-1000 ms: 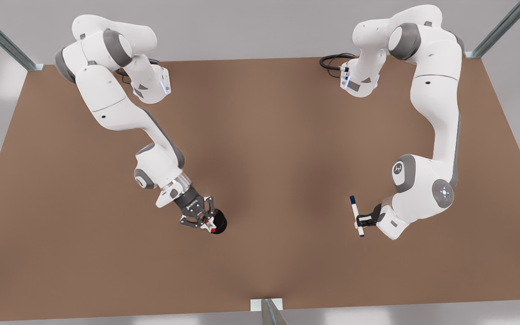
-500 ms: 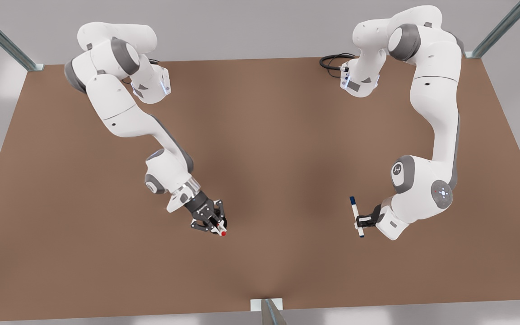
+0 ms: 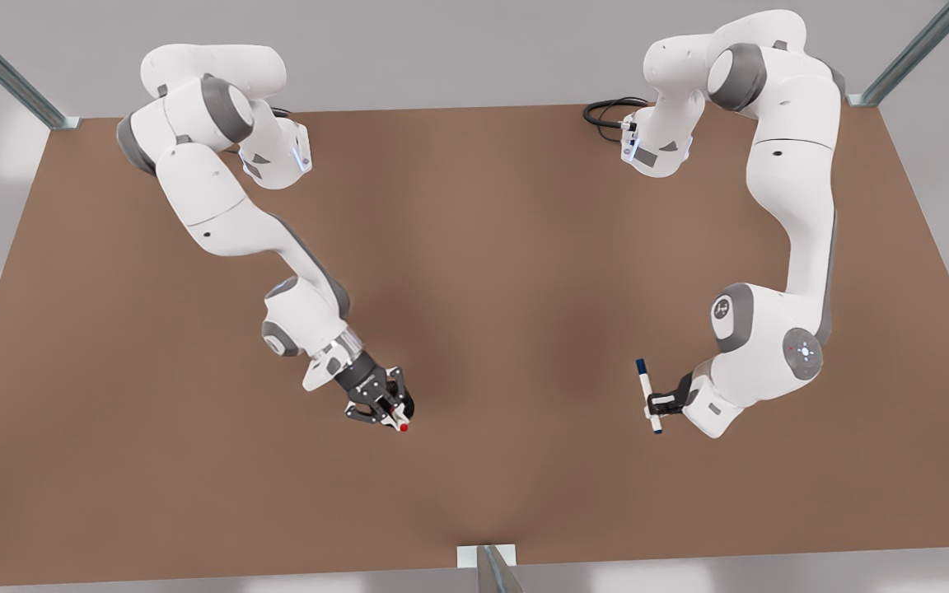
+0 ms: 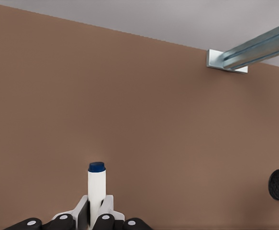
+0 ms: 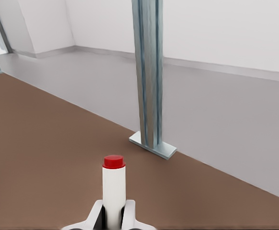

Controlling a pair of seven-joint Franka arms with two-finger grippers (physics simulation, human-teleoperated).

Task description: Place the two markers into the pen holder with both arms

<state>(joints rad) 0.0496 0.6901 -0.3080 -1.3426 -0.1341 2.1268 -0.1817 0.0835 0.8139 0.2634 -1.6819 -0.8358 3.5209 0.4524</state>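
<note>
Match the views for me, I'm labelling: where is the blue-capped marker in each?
Front view: blue-capped marker in the left gripper, at the front view's right.
Left wrist view: blue-capped marker clamped, cap pointing away.
Right wrist view: the red-capped marker instead.
Shared landmark: brown table.

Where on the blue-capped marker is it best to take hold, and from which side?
On the white barrel, across its thin width, from the side: it is a slim round stick. The left hand pinches the blue-capped marker so, on the half away from its cap. The right hand holds the red-capped marker.
</note>
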